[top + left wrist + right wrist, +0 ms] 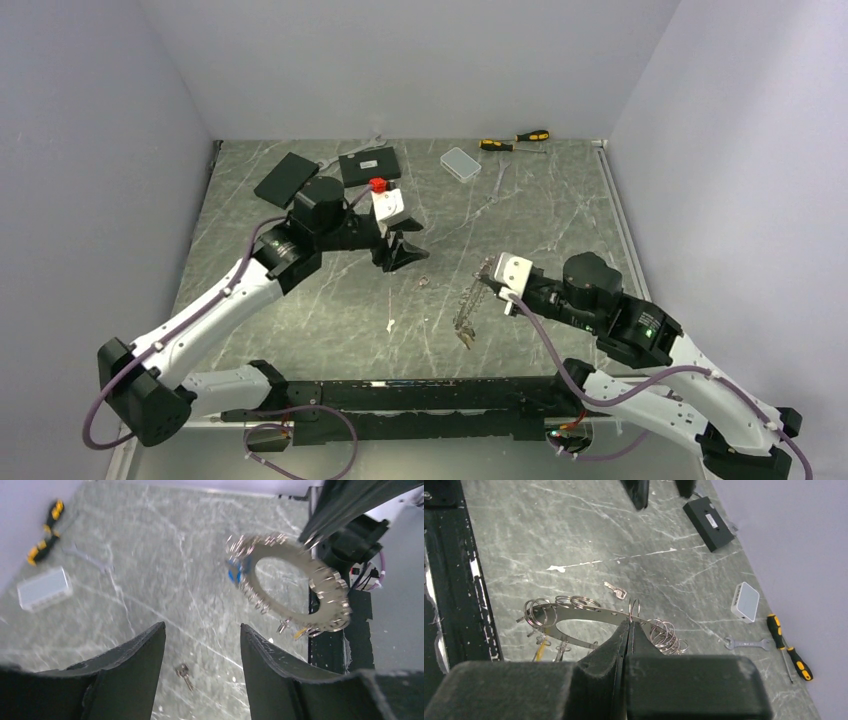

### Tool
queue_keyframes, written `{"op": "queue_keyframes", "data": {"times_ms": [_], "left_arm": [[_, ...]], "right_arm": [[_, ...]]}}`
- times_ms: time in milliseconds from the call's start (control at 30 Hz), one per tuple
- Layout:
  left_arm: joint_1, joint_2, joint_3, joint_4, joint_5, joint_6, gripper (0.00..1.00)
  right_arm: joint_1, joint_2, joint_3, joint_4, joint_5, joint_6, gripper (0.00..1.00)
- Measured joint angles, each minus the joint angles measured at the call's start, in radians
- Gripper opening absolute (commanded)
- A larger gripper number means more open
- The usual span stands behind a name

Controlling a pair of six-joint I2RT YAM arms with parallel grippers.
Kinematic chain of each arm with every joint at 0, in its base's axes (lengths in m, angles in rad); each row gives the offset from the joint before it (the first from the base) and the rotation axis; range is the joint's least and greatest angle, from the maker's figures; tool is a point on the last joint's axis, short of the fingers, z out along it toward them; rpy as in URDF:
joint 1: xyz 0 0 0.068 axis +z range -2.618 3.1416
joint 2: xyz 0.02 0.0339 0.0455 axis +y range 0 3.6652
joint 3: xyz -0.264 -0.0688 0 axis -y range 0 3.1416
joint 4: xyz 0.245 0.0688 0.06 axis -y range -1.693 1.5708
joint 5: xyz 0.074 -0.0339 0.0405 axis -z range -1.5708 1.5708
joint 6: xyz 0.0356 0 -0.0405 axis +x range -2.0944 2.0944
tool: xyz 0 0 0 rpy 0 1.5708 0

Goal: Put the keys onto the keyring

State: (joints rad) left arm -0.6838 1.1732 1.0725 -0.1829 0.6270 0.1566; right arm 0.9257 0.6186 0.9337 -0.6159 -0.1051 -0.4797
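At the left, the left gripper (201, 628) is held over the table (540, 215) with its fingers spread and nothing between them. Just right of it, one plain key (423, 281) is seen lying loose on the marble. Further right, the keyring (467, 303) is pinched at its upper edge between the pressed-together fingers of the right gripper (629, 624) and hangs down from them. A blue-tagged key (233, 572) and a yellow-tagged key (540, 651) are carried on it among many small split rings. At the rear right, a clear box (460, 163) and screwdrivers (515, 141) are laid.
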Motion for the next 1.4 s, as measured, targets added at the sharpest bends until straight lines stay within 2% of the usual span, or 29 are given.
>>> {"op": "queue_keyframes", "data": {"times_ms": [67,167,233,333,500,700,800,900,1100,1267,1400], "left_arm": [[-0.003,-0.019,0.031,-0.014,0.037,0.043,0.61],[-0.01,-0.014,0.079,-0.05,0.06,0.074,0.54],[-0.011,0.022,0.116,-0.075,0.061,0.064,0.55],[-0.011,0.077,0.105,-0.058,0.05,-0.014,0.55],[-0.011,0.086,-0.019,-0.035,-0.055,-0.183,0.51],[-0.01,0.122,-0.019,-0.07,-0.242,-0.372,0.48],[-0.016,0.169,-0.017,-0.069,-0.247,-0.414,0.47],[-0.058,0.18,-0.016,-0.07,-0.212,-0.364,0.46],[-0.202,0.122,0.078,-0.121,-0.103,-0.045,0.45],[-0.232,0.093,0.174,-0.147,-0.076,0.122,0.44],[-0.254,0.097,0.188,-0.154,-0.074,0.205,0.42]], "right_arm": [[0.0,0.011,0.0,-0.004,-0.011,-0.01,0.0],[0.0,0.029,-0.004,-0.006,-0.015,-0.034,0.0],[0.0,0.041,-0.009,-0.014,-0.005,-0.054,0.0],[0.0,0.045,-0.025,-0.026,0.024,-0.08,0.0],[0.001,0.019,-0.069,-0.038,0.072,-0.106,0.0],[0.001,-0.02,-0.073,-0.041,0.1,-0.113,0.0],[0.001,-0.03,-0.073,-0.041,0.097,-0.113,0.0],[0.001,-0.032,-0.073,-0.041,0.084,-0.113,0.0],[0.001,-0.026,-0.069,-0.042,0.031,-0.113,0.0],[0.001,-0.007,-0.055,-0.041,-0.011,-0.113,0.0],[0.001,0.009,-0.046,-0.04,-0.034,-0.113,0.0]]}}
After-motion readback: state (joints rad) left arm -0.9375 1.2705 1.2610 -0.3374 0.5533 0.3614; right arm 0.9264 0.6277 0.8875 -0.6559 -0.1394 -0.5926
